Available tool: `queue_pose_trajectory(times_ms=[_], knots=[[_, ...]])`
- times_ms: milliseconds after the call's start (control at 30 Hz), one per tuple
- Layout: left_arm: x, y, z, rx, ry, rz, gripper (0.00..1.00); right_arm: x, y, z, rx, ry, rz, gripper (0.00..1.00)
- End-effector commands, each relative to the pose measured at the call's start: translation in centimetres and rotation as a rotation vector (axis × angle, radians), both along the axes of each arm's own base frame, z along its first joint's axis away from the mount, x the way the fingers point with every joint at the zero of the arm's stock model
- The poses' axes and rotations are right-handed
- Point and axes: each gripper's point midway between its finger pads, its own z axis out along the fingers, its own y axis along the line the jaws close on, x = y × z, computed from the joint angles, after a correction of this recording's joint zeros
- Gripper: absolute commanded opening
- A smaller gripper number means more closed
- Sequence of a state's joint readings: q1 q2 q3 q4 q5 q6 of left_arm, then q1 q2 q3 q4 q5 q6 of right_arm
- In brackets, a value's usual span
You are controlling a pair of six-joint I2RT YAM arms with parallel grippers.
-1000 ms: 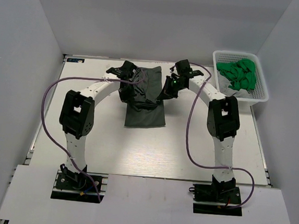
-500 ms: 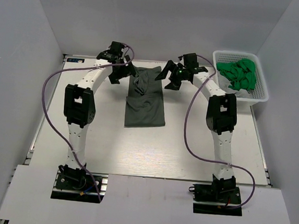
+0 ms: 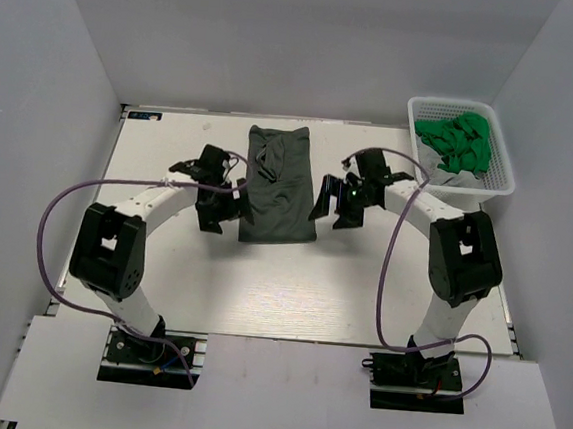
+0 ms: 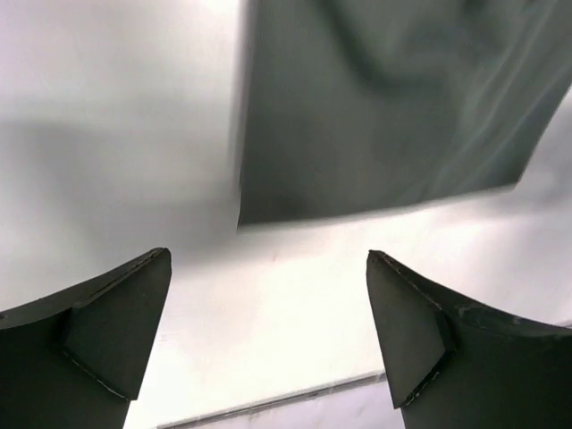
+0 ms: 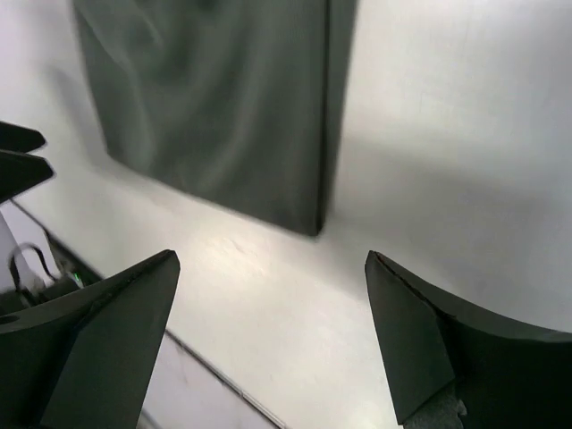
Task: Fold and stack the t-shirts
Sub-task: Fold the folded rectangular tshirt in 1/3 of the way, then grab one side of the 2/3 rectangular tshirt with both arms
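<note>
Grey t-shirt: far end let go, left flat as long strip on table. Left claw and right claw: jaws spread wide, empty, brought back beside its near corners. Crosswise fold judged next. Green t-shirts heaped in basket, right of grey t-shirt.

A pale off-white counter fills the middle of the top view. Three plain light-grey walls box it in: a far wall, a left wall and a right wall, the side ones slanting outward toward the near side. A metal rail runs along the counter's left edge. A white panel covers the near edge. The light is soft and even, leaving only faint, blurred shadows on the counter.
</note>
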State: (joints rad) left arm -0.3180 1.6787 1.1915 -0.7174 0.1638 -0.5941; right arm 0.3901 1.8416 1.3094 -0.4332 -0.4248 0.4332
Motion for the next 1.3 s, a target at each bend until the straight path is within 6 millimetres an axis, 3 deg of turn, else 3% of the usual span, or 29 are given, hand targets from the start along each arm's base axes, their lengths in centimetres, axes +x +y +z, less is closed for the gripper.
queue_pose_trajectory(times_ms=[0, 67, 167, 367, 467, 567, 600, 700, 733, 800, 833, 967, 1100, 1167, 1200, 1233, 1267], knots=[[-2.3, -1.3, -0.2, -0.077, -0.001, -0.023, 1.00, -2.2, 0.6, -0.7, 0.039, -0.002, 0.047, 0.90], [-3.4, -1.1, -1.1, -0.063, 0.028, -0.017, 1.00, -3.2, 0.7, -1.7, 0.047, 0.017, 0.050, 0.90], [-3.7, -1.6, -1.8, -0.051, 0.028, -0.033, 1.00, -3.6, 1.3, -2.5, 0.058, 0.030, 0.065, 0.90], [-1.8, -1.4, -3.5, -0.014, 0.007, 0.007, 0.95, -3.0, 2.4, -4.4, 0.068, 0.062, 0.052, 0.90], [-1.6, -1.6, -4.3, -0.019, 0.017, 0.004, 0.77, -2.8, 2.6, -5.2, 0.067, 0.086, 0.037, 0.90], [-1.6, -1.6, -5.1, -0.013, 0.033, 0.004, 0.66, -2.9, 2.5, -6.0, 0.057, 0.099, 0.029, 0.89], [-1.6, -1.7, -5.3, -0.015, 0.027, 0.004, 0.58, -3.1, 2.6, -6.2, 0.052, 0.100, 0.031, 0.89], [-1.8, -1.8, -6.5, -0.017, 0.063, 0.009, 0.40, -3.1, 2.6, -6.9, 0.054, 0.108, 0.021, 0.69], [-1.9, -2.1, -6.5, -0.017, 0.063, 0.000, 0.26, -3.5, 2.6, -7.1, 0.056, 0.121, 0.024, 0.56], [-2.6, -2.3, -7.0, -0.029, 0.091, -0.008, 0.08, -3.8, 2.6, -7.2, 0.058, 0.126, 0.021, 0.43], [-2.9, -2.2, -7.3, -0.026, 0.100, -0.008, 0.02, -3.8, 2.6, -7.3, 0.056, 0.125, 0.018, 0.23], [-3.5, -1.9, -6.9, -0.024, 0.112, 0.001, 0.00, -4.2, 2.4, -7.0, 0.053, 0.129, 0.009, 0.00], [-4.1, -1.7, -4.3, -0.034, 0.087, 0.000, 0.00, -5.5, 2.2, -5.0, 0.052, 0.116, 0.038, 0.00], [-5.6, -1.4, -3.0, -0.023, 0.114, -0.008, 0.00, -7.4, 1.5, -3.8, 0.038, 0.158, 0.070, 0.00], [-5.9, -1.5, -1.4, -0.044, 0.095, -0.014, 0.00, -8.0, 1.5, -2.1, 0.051, 0.133, 0.087, 0.00], [-7.6, -1.8, -0.8, -0.063, 0.146, -0.036, 0.00, -10.3, 1.0, -1.8, 0.056, 0.224, 0.106, 0.00], [-8.2, -1.9, 0.2, -0.078, 0.149, -0.053, 0.00, -11.1, 0.9, -1.2, 0.068, 0.232, 0.133, 0.00]])
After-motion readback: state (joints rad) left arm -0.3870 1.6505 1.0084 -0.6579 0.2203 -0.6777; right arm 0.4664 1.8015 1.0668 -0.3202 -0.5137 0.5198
